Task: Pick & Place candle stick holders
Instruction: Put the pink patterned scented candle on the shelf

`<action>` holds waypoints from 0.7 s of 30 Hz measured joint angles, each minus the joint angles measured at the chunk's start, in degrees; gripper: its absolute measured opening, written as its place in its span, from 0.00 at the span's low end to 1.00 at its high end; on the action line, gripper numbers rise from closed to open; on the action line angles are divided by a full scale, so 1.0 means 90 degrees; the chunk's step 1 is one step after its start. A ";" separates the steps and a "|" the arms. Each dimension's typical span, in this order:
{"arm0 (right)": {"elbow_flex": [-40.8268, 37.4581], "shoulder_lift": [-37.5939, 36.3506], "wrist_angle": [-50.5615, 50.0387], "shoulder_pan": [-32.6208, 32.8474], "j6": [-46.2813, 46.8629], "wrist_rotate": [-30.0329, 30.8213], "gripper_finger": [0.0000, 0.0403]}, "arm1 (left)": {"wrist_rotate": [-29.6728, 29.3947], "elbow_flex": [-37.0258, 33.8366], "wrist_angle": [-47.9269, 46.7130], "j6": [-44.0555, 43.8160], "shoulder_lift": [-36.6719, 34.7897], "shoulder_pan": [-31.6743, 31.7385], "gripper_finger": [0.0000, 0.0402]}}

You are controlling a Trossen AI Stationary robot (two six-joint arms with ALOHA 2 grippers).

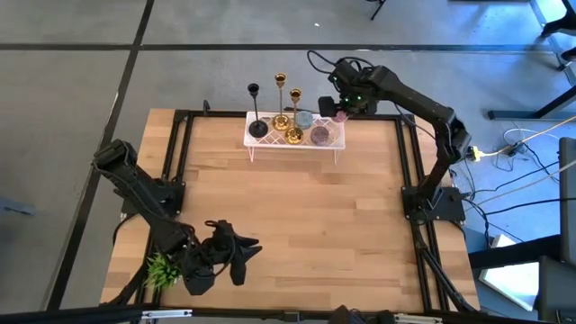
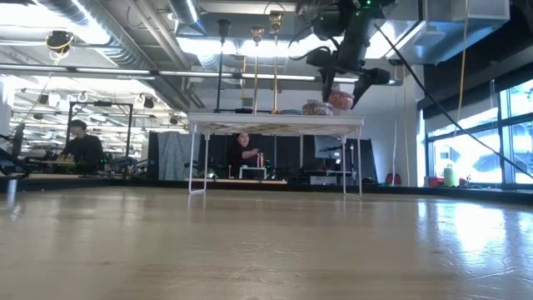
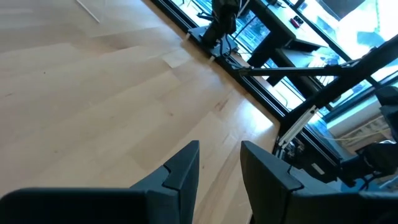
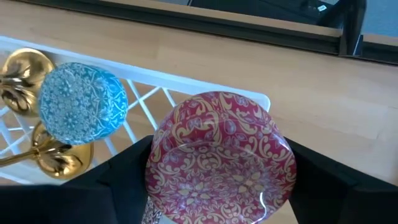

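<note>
From overhead, the right pincer (image 1: 339, 112) is out at the far edge of the tabletop (image 1: 297, 225), over the right end of a white wire rack (image 1: 295, 142), with something reddish between its fingers. On that rack stand the black candle stick holder (image 1: 256, 112) at the left and the two gold candle stick holders (image 1: 287, 106) just beside it, all upright. The left pincer (image 1: 236, 255) waits near the front left corner, next to a small green plant (image 1: 161, 268). At table height, the rack (image 2: 275, 125) stands on thin legs, the holders' stems rising from it, and the right pincer holds a red patterned jar (image 2: 341, 101) by a purplish one (image 2: 316, 107). The left wrist shows its fingers (image 3: 180, 171) a small gap apart, empty above bare wood. The right wrist shows dark fingers (image 4: 127, 167) pressed on both sides of the red patterned jar (image 4: 221, 158), with the blue patterned lid (image 4: 83, 102) and gold bases (image 4: 25, 74) close by.
</note>
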 joint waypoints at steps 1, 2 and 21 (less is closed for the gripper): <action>0.0001 0.0001 0.0004 0.0000 0.0000 0.0000 0.73 | 0.0001 0.0000 0.0000 0.0007 0.0000 0.0004 0.28; 0.0002 0.0012 0.0004 0.0000 0.0001 0.0000 0.73 | -0.0002 0.0000 0.0000 0.0034 0.0000 0.0004 0.28; 0.0006 0.0309 0.0072 0.0049 -0.0026 -0.0221 0.73 | -0.0005 0.0000 -0.0050 0.0004 0.0000 -0.0015 0.28</action>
